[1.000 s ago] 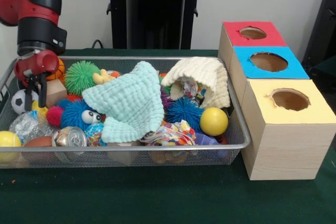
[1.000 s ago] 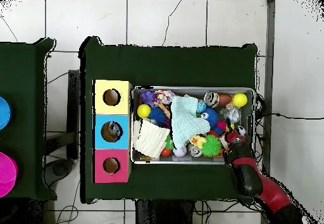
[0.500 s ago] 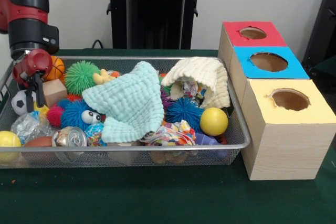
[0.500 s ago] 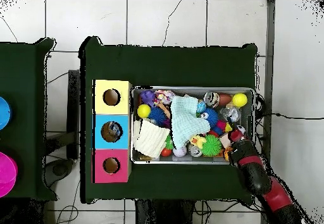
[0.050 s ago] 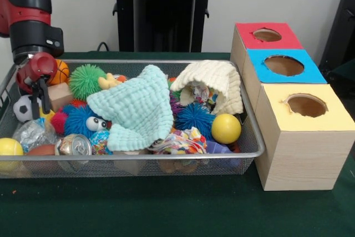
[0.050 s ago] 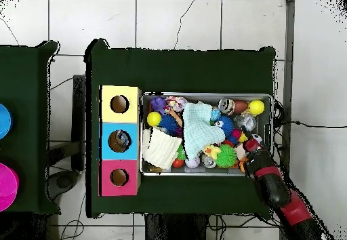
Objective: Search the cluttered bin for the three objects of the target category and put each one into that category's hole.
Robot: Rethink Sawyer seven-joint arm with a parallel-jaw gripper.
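Dark green cloth (image 5: 166,209) is spread over the table, and on it a wire bin (image 5: 138,162) is set. At the bin's left end the gripper (image 5: 40,99) is seen hanging, its dark fingers drawn close together with nothing between them. A soccer ball (image 5: 23,108) lies just left of it, a wooden block (image 5: 60,94) just right, a small basketball (image 5: 60,71) behind. Further right a mint cloth (image 5: 136,109) and a cream cloth (image 5: 213,81) are heaped. Well to the right, three boxes with holes are lined up: yellow (image 5: 305,105), blue (image 5: 284,65), red (image 5: 267,35).
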